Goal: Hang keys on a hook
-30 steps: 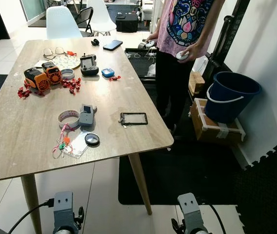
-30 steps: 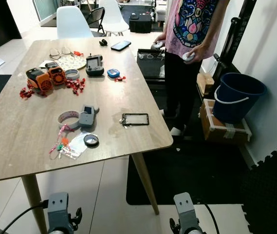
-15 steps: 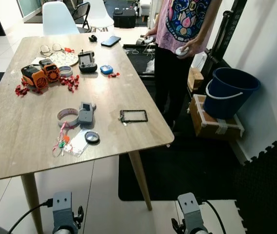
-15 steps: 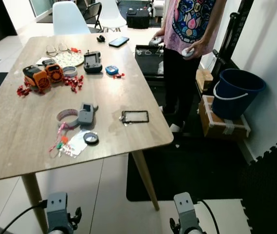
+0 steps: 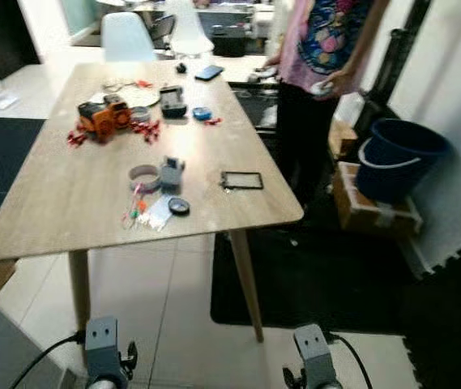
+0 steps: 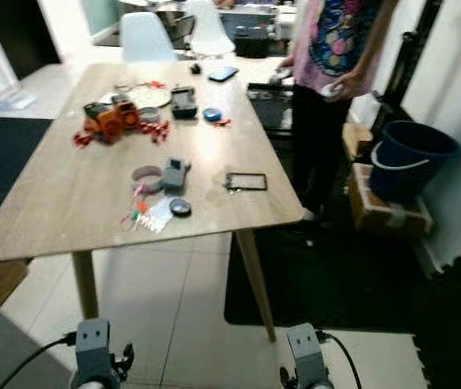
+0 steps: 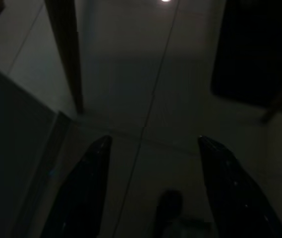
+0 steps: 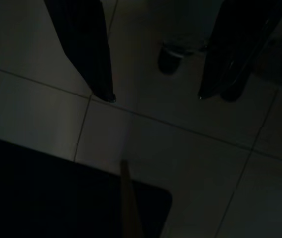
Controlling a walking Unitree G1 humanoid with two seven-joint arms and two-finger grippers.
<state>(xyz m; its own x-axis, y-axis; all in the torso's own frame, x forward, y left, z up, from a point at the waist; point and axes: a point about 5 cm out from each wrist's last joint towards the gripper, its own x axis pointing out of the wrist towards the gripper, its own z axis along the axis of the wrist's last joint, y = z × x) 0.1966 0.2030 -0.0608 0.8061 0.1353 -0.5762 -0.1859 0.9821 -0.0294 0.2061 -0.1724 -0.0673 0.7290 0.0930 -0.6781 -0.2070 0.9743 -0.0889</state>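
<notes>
The keys (image 5: 135,212), a small bunch with red, green and pink tags, lie on the wooden table (image 5: 68,203) near its front edge, beside a clear plastic bag (image 5: 157,215). Both arms hang idle below the table. The left gripper (image 7: 153,141) points down at the tiled floor, fingers apart with nothing between them. The right gripper (image 8: 155,96) also points at the floor, fingers spread and empty. Both views are blurred.
On the table lie a tape roll (image 5: 142,173), a grey device (image 5: 170,173), a round black lid (image 5: 179,206), a black frame (image 5: 241,180), orange gadgets (image 5: 104,117) and a phone (image 5: 209,73). A person (image 5: 335,49) stands at the table's right. A blue bucket (image 5: 399,158) sits on a box.
The camera has drawn back and turned: the table looks smaller and sits further right, more floor shows on the left. Things on the table have not moved.
</notes>
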